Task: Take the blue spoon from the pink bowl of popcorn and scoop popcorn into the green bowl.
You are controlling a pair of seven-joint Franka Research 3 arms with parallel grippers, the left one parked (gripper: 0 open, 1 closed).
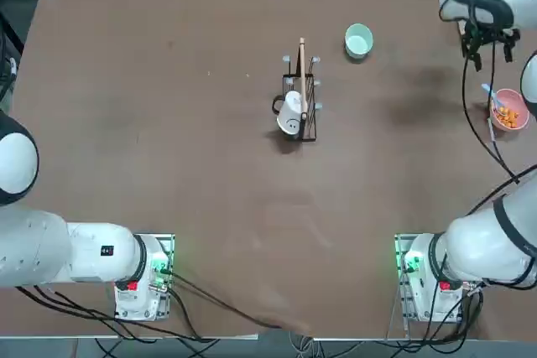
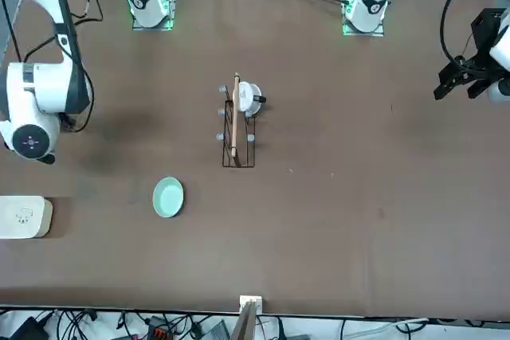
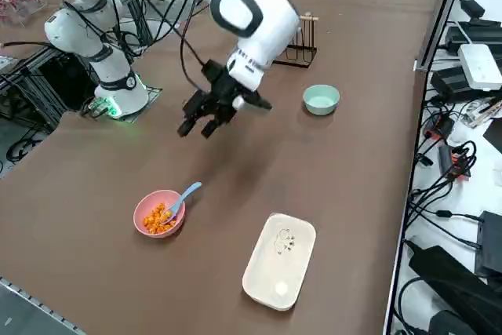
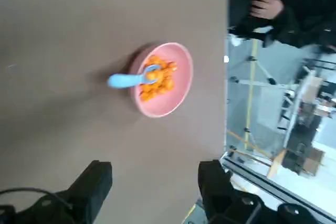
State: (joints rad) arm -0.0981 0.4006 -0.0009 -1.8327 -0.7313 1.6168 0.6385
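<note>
The blue spoon lies in the pink bowl, its scoop end buried in the popcorn and its handle sticking out over the rim on the side nearer the right gripper. In the right wrist view the spoon rests with its bowl end among the orange bits, and the pink bowl sits ahead of the two fingertips, beyond the open gap between them and close to the table's edge. The jaws stand wide apart and hold nothing; the gripper hangs above the bare table, clear of the spoon and bowl, tilted so that it looks down toward them. From overhead the pink bowl shows at the right edge of the table with the spoon angled out of it, and the gripper sits just past it. The green bowl stands well apart from the jaws, on the far side of the gripper from the pink bowl, and holds no popcorn. A cream rounded-square box lies beside the pink bowl. Farther off, at mid-table, a black wire rack holds a white mug and a wooden stick. Past the table edge in the wrist view, a person's hand and dark sleeve show.
</note>
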